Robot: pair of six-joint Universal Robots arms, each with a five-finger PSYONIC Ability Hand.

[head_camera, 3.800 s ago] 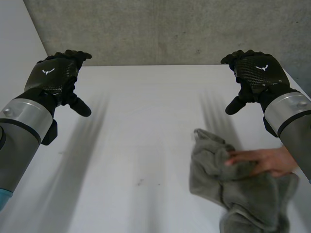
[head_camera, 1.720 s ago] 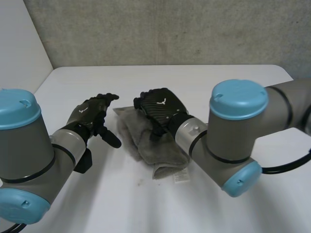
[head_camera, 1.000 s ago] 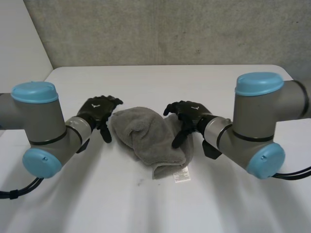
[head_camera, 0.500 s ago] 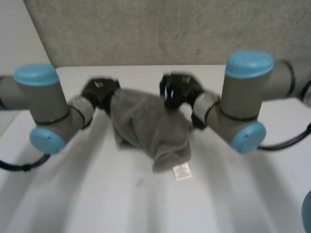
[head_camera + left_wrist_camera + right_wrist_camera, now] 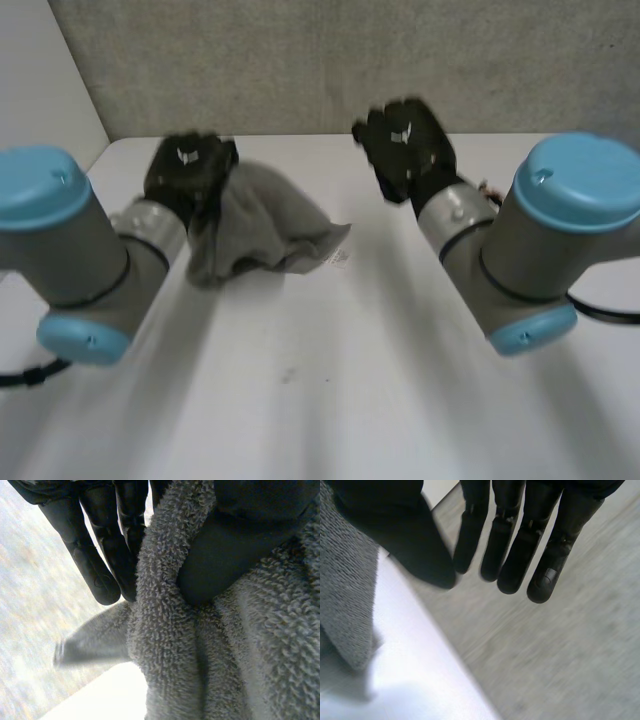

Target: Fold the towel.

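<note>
The grey towel (image 5: 265,225) hangs bunched from my left hand (image 5: 188,170), raised over the table's far left. In the left wrist view the thumb (image 5: 220,555) presses a thick roll of towel (image 5: 165,645) against the straight fingers (image 5: 100,565). The towel's free end trails right to the table, its white label (image 5: 340,257) showing. My right hand (image 5: 405,145) is raised at the far right, apart from the cloth. Its fingers (image 5: 520,545) lie together with the thumb drawn in and nothing between them. The towel's edge (image 5: 345,590) hangs beside that thumb.
The white table (image 5: 320,380) stretches bare toward me. A concrete wall (image 5: 300,60) stands just behind its far edge, close to both hands. Both forearms with their blue caps reach in from the sides.
Both hands pinched the towel's far edge and lifted it. The right hand has since come off the cloth and risen to the right. The towel now hangs from the left hand alone.
</note>
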